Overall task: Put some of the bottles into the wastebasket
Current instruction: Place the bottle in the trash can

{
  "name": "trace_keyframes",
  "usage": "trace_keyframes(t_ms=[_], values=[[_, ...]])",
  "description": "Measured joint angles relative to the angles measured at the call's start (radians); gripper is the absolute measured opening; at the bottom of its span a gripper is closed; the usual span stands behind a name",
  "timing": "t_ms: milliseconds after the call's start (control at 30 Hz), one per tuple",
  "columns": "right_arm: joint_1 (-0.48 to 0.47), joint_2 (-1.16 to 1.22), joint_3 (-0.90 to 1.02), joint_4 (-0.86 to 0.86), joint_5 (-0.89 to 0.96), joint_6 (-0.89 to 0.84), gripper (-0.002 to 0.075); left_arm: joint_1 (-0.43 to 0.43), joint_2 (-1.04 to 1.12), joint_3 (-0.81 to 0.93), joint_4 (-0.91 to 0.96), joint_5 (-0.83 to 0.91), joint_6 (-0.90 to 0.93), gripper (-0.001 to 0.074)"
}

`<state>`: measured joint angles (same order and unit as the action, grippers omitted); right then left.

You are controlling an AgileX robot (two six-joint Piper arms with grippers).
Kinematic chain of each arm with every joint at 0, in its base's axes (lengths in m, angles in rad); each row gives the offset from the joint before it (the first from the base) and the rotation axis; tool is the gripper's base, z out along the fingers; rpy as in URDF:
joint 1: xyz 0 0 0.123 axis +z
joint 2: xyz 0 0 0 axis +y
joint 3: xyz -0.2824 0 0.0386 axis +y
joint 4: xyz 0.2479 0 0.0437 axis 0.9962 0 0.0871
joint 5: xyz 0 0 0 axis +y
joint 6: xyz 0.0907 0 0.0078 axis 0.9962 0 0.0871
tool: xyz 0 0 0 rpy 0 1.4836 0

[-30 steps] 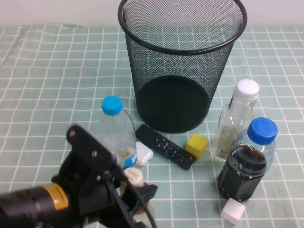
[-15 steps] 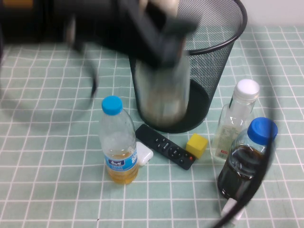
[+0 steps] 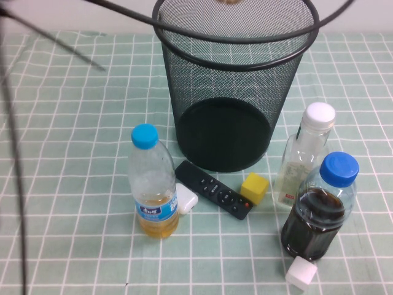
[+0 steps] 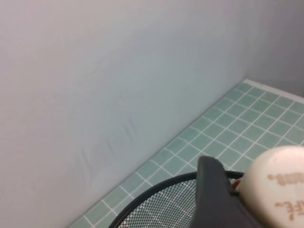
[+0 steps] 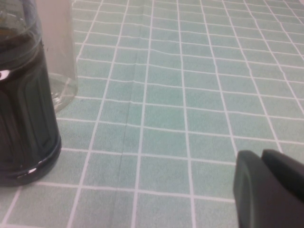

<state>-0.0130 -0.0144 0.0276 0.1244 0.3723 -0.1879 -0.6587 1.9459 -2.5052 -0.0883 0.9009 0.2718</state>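
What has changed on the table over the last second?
The left gripper lifted the small cream-capped bottle from the front of the table up to above the wastebasket, where it holds it. The right gripper, low beside the dark-liquid bottle, the white-capped bottle and the yellow-liquid bottle look unmoved.

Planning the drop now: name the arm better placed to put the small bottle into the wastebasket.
Left. Its gripper holds the small cream-capped bottle above the wastebasket rim. The right gripper sits low over the tablecloth beside the dark-liquid bottle, holding nothing visible.
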Motion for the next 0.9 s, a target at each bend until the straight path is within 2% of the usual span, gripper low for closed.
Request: trace_keyframes(t_ms=[100,267,700,900], values=[[0.000,0.000,0.000,0.000,0.000,0.000,-0.0008,0.063,0.109,-0.013,-0.103,-0.034,0.041,0.0300],[0.000,0.000,0.000,0.000,0.000,0.000,-0.0008,0.118,0.245,-0.017,-0.179,-0.046,0.068,0.0300],[0.000,0.000,0.000,0.000,-0.003,0.000,-0.0008,0.132,0.455,-0.017,-0.179,-0.020,0.083,0.0302],[0.000,0.000,0.001,0.178,-0.099,0.000,-0.0008,0.132,0.474,-0.017,-0.182,-0.020,0.068,0.0493]])
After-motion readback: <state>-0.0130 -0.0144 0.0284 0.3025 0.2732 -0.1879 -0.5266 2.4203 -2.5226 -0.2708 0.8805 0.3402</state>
